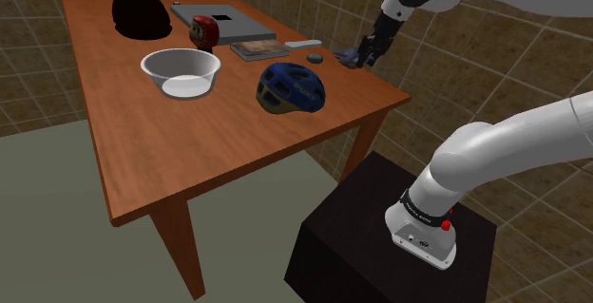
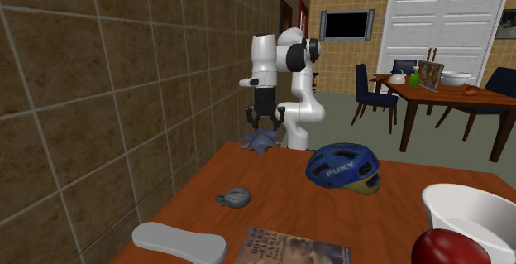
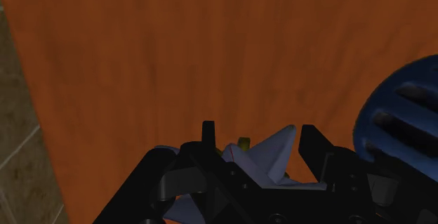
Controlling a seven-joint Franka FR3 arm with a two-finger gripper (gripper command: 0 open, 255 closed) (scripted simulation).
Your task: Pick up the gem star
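A: Where is the pale blue-grey, spiky gem star (image 3: 270,158)?

B: It is held in the gripper, in the air above the orange-brown wooden table (image 1: 190,149), right at the edge nearest the robot's stand. In the second exterior view it is close to the brown tiled wall (image 2: 99,97).

A: And what is the all-black two-finger gripper (image 3: 258,142) doing?

B: It is hanging directly over the star, pointing down. The fingers (image 3: 208,137) are standing apart with the star between them. They are pressing on it, so I am reading the jaws as closed on the star and the star as held.

A: So which step is this?

B: I am judging it as the lift, just after the grasp. The next move is calling for a steady grip on the star and carrying on with the lift.

A: Is anything crowding it?

B: The small grey round object (image 1: 315,58) is lying near the star. The dark blue bicycle helmet (image 1: 291,87) is resting a little further in, and it is well apart from the fingers.
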